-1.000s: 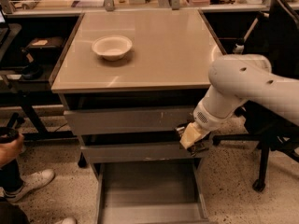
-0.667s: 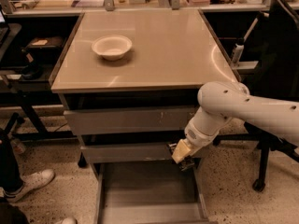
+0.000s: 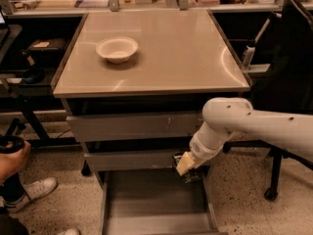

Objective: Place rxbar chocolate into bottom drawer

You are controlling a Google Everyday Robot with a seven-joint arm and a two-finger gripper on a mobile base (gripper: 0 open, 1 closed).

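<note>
With the gripper (image 3: 184, 164) clamped on the bar (image 3: 177, 157) just above the back right corner of the open drawer (image 3: 146, 199), I'd lower it nearer the centre before letting go.

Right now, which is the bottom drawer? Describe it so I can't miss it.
Under the beige table sit three grey drawers. The bottom drawer is lowest, nearest the floor. It alone is pulled out, a shallow tray, with the gripper above its back edge.
</note>
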